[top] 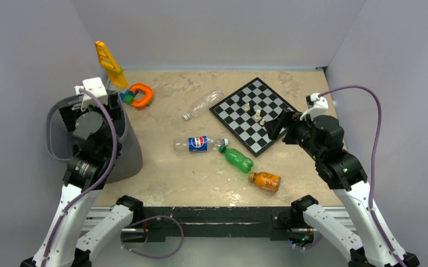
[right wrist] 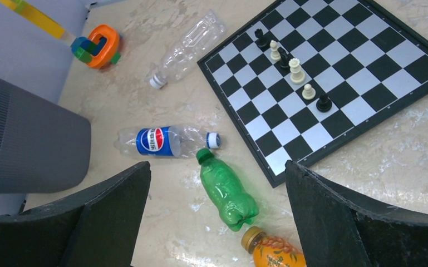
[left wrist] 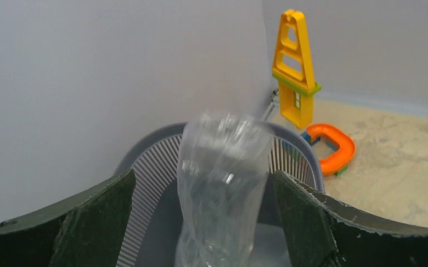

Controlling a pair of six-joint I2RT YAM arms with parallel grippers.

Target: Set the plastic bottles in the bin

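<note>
My left gripper (left wrist: 206,222) hangs open over the round grey bin (left wrist: 144,158). A clear bottle (left wrist: 222,183) stands blurred between its jaws, with a gap on each side, its lower end inside the bin. In the top view the left arm covers the bin (top: 131,153) at the left edge. A second clear bottle (top: 202,104), the Pepsi bottle (top: 197,144), the green bottle (top: 237,159) and the orange bottle (top: 265,181) lie on the table. My right gripper (top: 275,127) is open and empty, above the right edge of the chessboard.
A chessboard (top: 254,114) with a few pieces lies at the right back, under the right gripper's far side. A yellow toy (top: 110,64) and an orange toy (top: 139,95) stand behind the bin. Walls close in the left, back and right.
</note>
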